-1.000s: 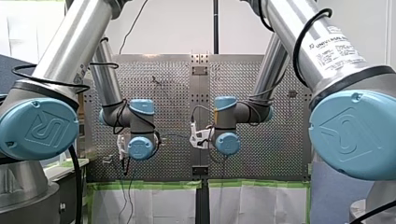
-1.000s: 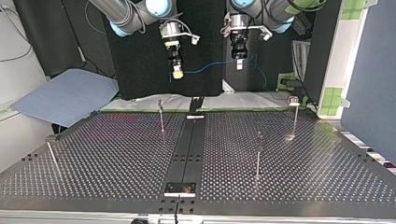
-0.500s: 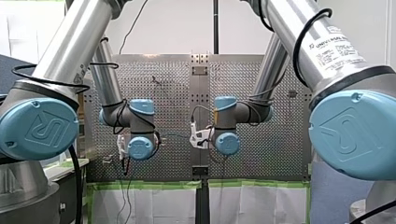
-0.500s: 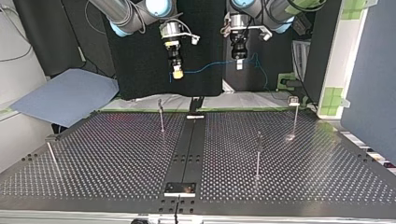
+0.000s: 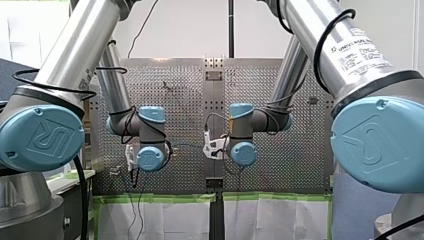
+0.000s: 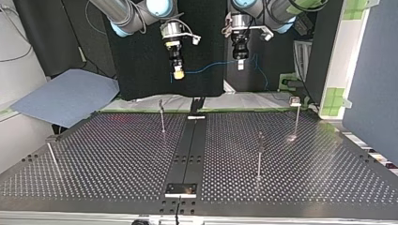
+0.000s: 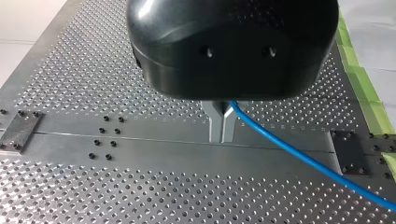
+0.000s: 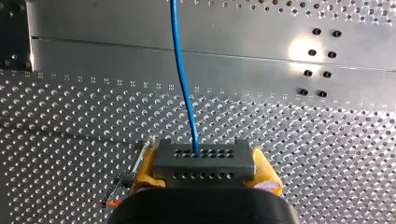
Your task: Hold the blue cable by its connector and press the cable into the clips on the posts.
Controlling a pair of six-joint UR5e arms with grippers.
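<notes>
My right gripper is clamped by its yellow pads on the grey connector, with the cable running out ahead of it. My left gripper has its metal fingers pinched together on the cable, which trails off to one side. In the top view both grippers hang straight down, side by side, the cable slung between them, well above the table and its posts

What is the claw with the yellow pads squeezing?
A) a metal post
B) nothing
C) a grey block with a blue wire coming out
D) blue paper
C: my right gripper clamps the grey connector between its yellow pads, the blue cable running out of it.
</notes>
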